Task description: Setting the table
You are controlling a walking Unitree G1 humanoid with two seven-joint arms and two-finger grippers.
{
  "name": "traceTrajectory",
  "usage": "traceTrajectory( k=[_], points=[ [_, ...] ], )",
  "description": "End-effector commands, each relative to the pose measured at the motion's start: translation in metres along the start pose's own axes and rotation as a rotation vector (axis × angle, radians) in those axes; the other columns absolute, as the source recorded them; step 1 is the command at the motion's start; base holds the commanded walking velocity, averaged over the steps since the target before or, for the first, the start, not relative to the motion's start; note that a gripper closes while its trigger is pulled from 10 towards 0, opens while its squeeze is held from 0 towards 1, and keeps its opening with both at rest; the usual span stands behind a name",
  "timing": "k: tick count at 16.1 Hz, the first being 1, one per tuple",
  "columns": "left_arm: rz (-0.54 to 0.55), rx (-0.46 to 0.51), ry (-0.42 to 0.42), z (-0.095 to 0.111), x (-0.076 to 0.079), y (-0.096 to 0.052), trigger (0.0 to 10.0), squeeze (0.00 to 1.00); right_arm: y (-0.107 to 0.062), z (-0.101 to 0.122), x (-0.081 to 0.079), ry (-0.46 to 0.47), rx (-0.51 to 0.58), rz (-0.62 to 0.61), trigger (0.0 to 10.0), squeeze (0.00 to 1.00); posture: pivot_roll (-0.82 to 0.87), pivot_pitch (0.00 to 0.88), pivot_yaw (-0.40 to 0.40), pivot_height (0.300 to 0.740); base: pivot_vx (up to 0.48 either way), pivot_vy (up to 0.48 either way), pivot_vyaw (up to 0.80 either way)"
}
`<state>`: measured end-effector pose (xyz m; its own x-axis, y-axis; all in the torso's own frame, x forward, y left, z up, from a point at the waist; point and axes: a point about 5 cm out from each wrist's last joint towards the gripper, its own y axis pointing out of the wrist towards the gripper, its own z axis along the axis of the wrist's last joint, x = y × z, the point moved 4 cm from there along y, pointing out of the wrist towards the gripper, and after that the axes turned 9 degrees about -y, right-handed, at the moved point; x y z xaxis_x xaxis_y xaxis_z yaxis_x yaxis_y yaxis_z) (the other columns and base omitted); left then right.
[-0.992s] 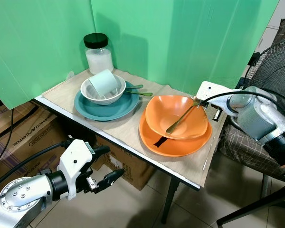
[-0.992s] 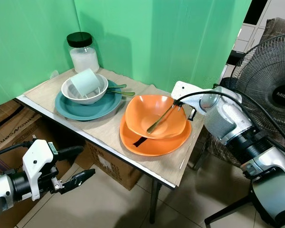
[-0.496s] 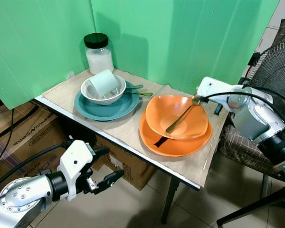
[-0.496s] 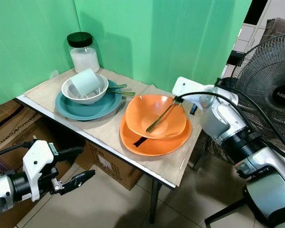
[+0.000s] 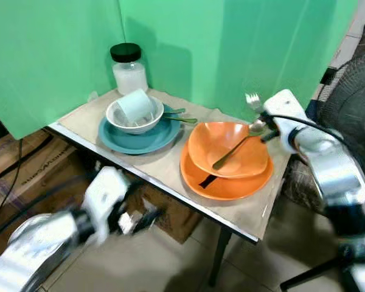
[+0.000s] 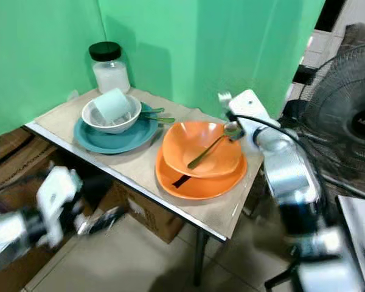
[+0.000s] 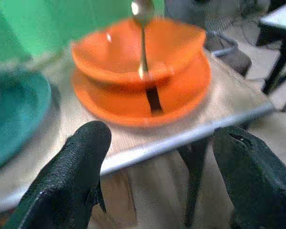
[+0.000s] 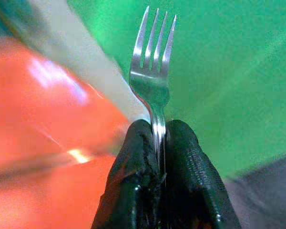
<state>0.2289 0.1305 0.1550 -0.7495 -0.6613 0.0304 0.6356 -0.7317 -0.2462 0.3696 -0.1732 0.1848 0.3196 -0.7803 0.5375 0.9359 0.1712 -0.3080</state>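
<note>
Above the far right edge of the orange bowl [image 5: 228, 148], the fork [image 8: 152, 62] is standing tines-up, its handle clamped between the two black fingers of the right claw [image 8: 158, 143]. That bowl is sitting on an orange plate [image 5: 226, 179] near the right end of the bench [image 5: 170, 167], and a spoon [image 5: 234, 152] is leaning inside it, with its upper end lying just beside the claw holding the fork.

The risk from here is a knock: the claw is working so close to the spoon's raised end that a sideways sweep would likely tip the spoon out or jolt the bowl on its plate. The fork is pinched high on its thin handle, so it may well pivot or slip if it is set down against the bowl's rim.

Further left, a white bowl [image 5: 134, 115] holding a pale green cup [image 5: 135, 105] is resting on a teal plate [image 5: 137, 131], with more cutlery [image 5: 181, 118] lying on the plate's right edge and a black-lidded jar [image 5: 129, 68] standing behind.

The left claw [image 7: 157, 176] is hanging in front of the bench, its fingers spread wide apart and gripping nothing.

Compared with a second ago, the right arm has swung up and the fork is now showing above the bowl's rim. The left arm is blurring with motion, and the whole view has shifted slightly.
</note>
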Motion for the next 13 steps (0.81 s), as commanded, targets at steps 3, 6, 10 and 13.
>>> traceTrajectory(
  k=[3,6,10,13],
  points=[
    [0.107,0.113,0.015,0.016,-0.006,0.017,10.0,0.0,-0.034,0.021,0.008,0.226,0.237,-0.082,10.0,0.0,-0.06,0.0,0.072,0.74,0.0,0.0,0.0],
    [0.286,0.213,0.011,0.028,-0.015,0.025,10.0,0.0,-0.068,0.025,-0.023,0.41,0.352,-0.007,10.0,0.0,-0.07,0.0,0.075,0.74,0.0,0.0,0.0],
    [0.48,0.267,-0.007,0.029,-0.021,0.014,10.0,0.0,-0.089,0.001,-0.057,0.426,0.298,-0.046,10.0,0.0,-0.07,0.0,0.065,0.74,0.0,0.0,-0.39],
    [0.533,0.26,-0.003,0.03,-0.027,0.012,10.0,0.0,-0.083,0.007,-0.065,0.448,0.309,-0.037,10.0,0.0,-0.05,0.0,0.059,0.74,0.0,0.0,-0.8]
  ],
)
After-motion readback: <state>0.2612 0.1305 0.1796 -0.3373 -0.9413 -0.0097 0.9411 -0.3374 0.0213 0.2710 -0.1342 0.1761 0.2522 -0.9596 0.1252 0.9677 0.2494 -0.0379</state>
